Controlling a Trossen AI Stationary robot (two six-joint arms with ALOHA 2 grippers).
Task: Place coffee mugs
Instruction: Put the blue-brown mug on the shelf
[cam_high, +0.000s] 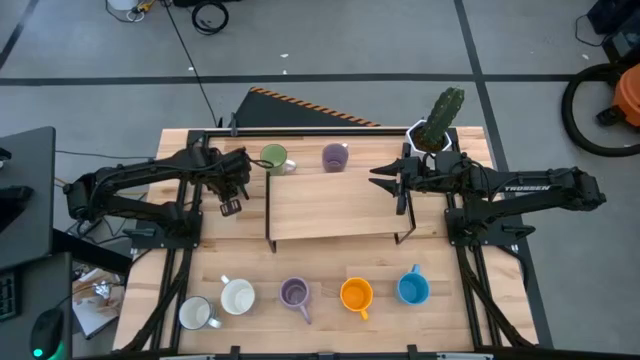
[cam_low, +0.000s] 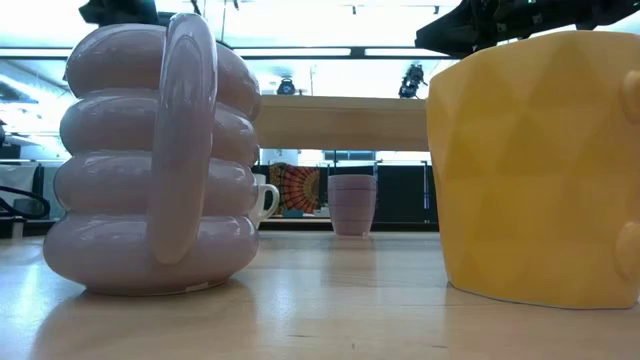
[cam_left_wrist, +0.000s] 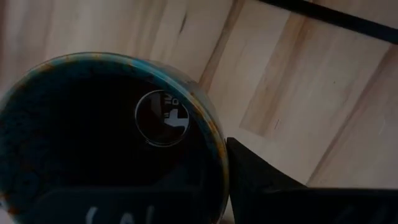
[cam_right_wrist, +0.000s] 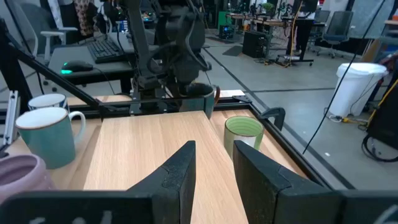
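Observation:
My left gripper (cam_high: 232, 182) points down beside the left end of the wooden shelf (cam_high: 335, 208), shut on the dark teal mug (cam_left_wrist: 112, 137). The right wrist view shows this mug (cam_right_wrist: 200, 98) under the left arm. My right gripper (cam_high: 385, 178) hangs level over the shelf's right part; its fingers (cam_right_wrist: 211, 168) stand apart with nothing between them. A green mug (cam_high: 273, 158) and a lilac mug (cam_high: 335, 157) stand behind the shelf. Near the front edge stand a white mug, a teal one with a white inside, a lilac one (cam_high: 295, 293), an orange one (cam_high: 356, 294) and a blue one (cam_high: 412, 289). My left gripper has the dark teal mug by its rim (cam_left_wrist: 219, 163), coming from above with the fingers pointing down. One finger (cam_left_wrist: 261, 180) lies outside the wall; the other is inside the hollow, dark against dark. The mug stays upright, mouth up. Whether its base is clear of the table does not show.
A white faceted pot with a cactus (cam_high: 440, 122) stands at the far right corner, close behind my right arm. The shelf's black legs (cam_high: 270, 238) stand on the table. In the low view the lilac mug (cam_low: 150, 160) and the orange mug (cam_low: 540, 170) fill the foreground.

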